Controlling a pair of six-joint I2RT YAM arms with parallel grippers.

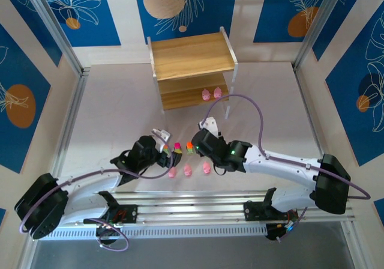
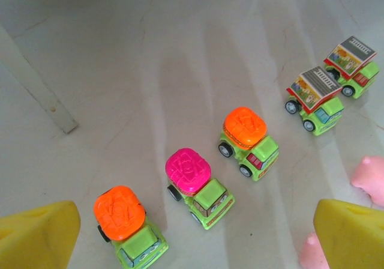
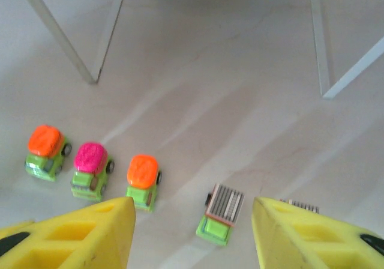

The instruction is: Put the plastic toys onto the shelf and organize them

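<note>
Your right gripper (image 3: 193, 212) hangs, jaws apart, well above a tiny green plastic car with a grey striped top (image 3: 221, 216) on the table (image 1: 120, 119) near the light wooden shelf (image 1: 191, 54). Your left gripper (image 2: 195, 218) is spread wide, holding nothing. The car looks hard, light and rolly, so pinch its flat sides.

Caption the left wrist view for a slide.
Five green toy cars in a diagonal row on the table, between open yellow fingers.
</note>
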